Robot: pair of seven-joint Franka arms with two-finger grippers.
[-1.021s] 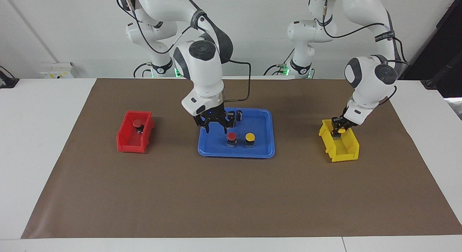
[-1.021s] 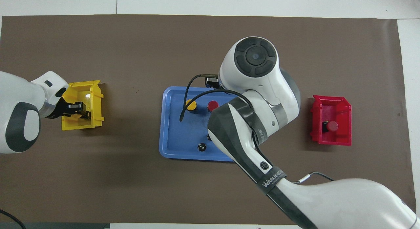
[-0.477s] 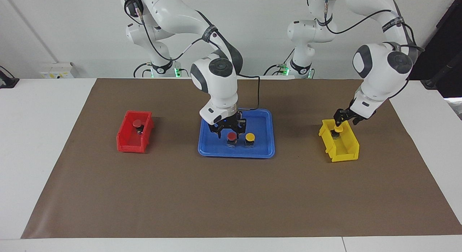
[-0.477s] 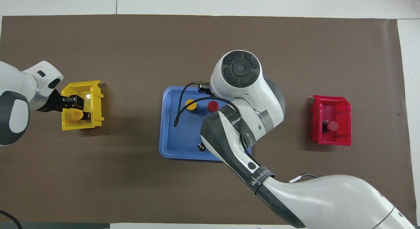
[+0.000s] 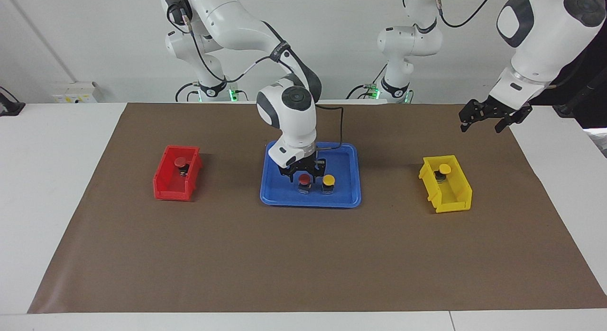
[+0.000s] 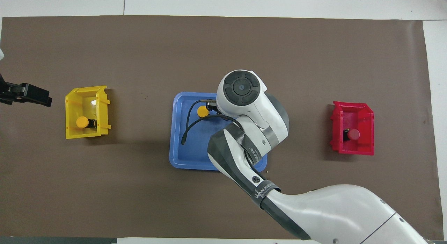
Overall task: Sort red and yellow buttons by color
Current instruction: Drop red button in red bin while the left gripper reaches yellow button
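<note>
The right gripper (image 5: 303,175) hung with jaws spread around the red button (image 5: 304,180) in the blue tray (image 5: 310,199); closing off-centre might have toppled it into the adjacent yellow button (image 5: 328,181). The left gripper (image 5: 488,120), jaws spread, waited aloft.

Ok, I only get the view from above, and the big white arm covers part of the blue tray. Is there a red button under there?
Observer: Yes. A red button stands in the blue tray, right beside the yellow button.
Operator: Is the hand grabbing it?
Observer: Not yet. The right hand is low over the red button with its fingers spread open around it.
Operator: And the other hand, how high up is it?
Observer: The left hand is well up in the air, open and empty, higher than the top of the yellow bin.
</note>
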